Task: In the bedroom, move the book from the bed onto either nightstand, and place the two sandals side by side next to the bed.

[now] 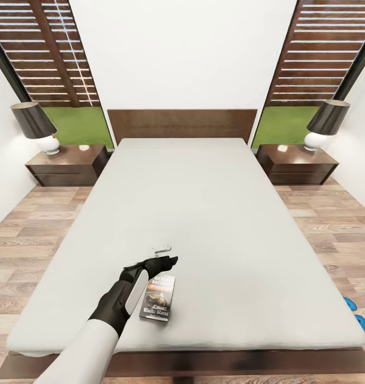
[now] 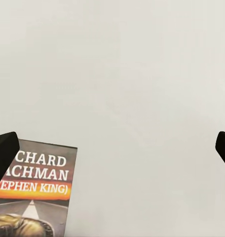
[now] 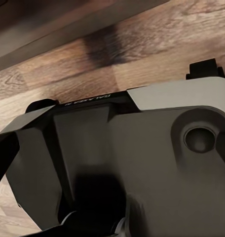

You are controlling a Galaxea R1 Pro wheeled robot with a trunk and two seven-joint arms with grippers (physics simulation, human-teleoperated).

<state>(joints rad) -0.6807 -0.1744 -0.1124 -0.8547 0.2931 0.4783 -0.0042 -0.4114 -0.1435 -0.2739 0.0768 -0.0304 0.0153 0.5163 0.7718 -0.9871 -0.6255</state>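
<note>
The book (image 1: 158, 298) lies flat on the pale mattress of the bed (image 1: 214, 213), close to the foot end. Its dark cover with white lettering and an orange band shows in the left wrist view (image 2: 38, 190). My left gripper (image 1: 169, 261) hovers just past the book's far end, open, with nothing between its fingers (image 2: 4, 153). Two blue sandals (image 1: 350, 304) (image 1: 361, 321) lie on the floor by the bed's right side, near its foot. One nightstand (image 1: 70, 166) flanks the headboard on the left and another nightstand (image 1: 297, 165) on the right. In the right wrist view a dark fingertip (image 3: 3, 158) sits at the frame's edge.
Each nightstand carries a lamp with a dark shade (image 1: 35, 125) (image 1: 326, 122). A small white item (image 1: 162, 247) rests on the mattress just beyond my left gripper. Wood plank floor (image 1: 27, 240) runs along both sides of the bed. The right wrist view looks at my own grey body (image 3: 142, 158) above the floor.
</note>
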